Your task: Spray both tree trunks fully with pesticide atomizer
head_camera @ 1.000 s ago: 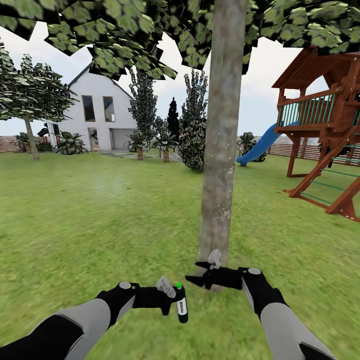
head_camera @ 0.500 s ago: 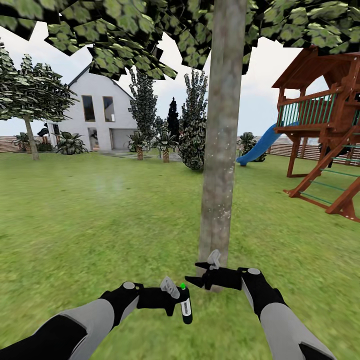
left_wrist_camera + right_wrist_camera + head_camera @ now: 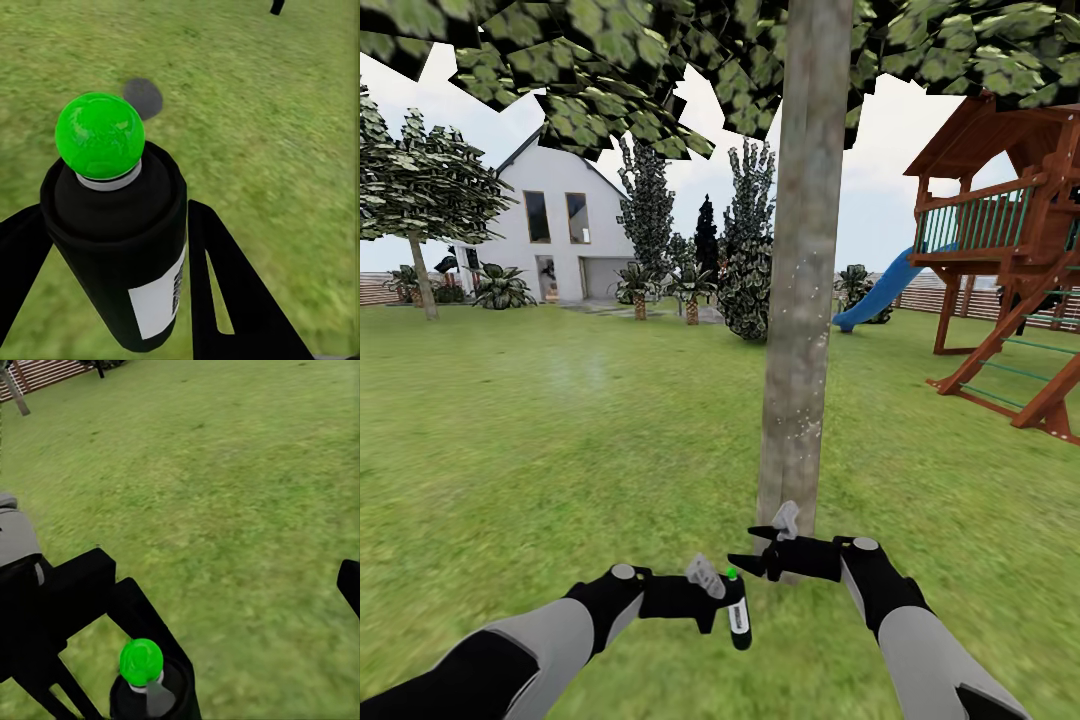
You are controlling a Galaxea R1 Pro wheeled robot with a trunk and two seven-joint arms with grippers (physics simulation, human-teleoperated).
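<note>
- Head view, nearest: the left end effector (image 3: 732, 603) reaches in from the lower left and is clamped around the sprayer (image 3: 737, 612), a dark can with a white label and a green dot on top, held upright over the grass (image 3: 560, 450).
- In the left wrist view the sprayer (image 3: 120, 255) sits between the two black fingers (image 3: 225, 292), its green cap (image 3: 99, 135) uppermost, with lawn (image 3: 262, 127) beyond it and a small grey round cone of spray coming from the cap.
- The right wrist view looks down on the same green cap (image 3: 141, 661) and the left arm's black links (image 3: 67, 600), with grass (image 3: 225, 480) all around.
- Just beyond, the right end effector (image 3: 745, 562) points toward the left arm, close to the sprayer but apart from it. Its fingers are parted and hold nothing.
- Directly behind the right end effector stands the tree trunk (image 3: 800, 280), straight and mottled grey-brown, speckled with pale dots on its middle stretch, with leaves (image 3: 610, 70) overhead.
- To the right, farther back, a wooden playset (image 3: 1010, 260) with a blue slide (image 3: 875, 295).
- Far left, a second tree (image 3: 420, 200) by the fence (image 3: 380, 288).
- Farthest, dark conifers (image 3: 745, 240), low palms (image 3: 690, 285) and a white house (image 3: 560, 230).
</note>
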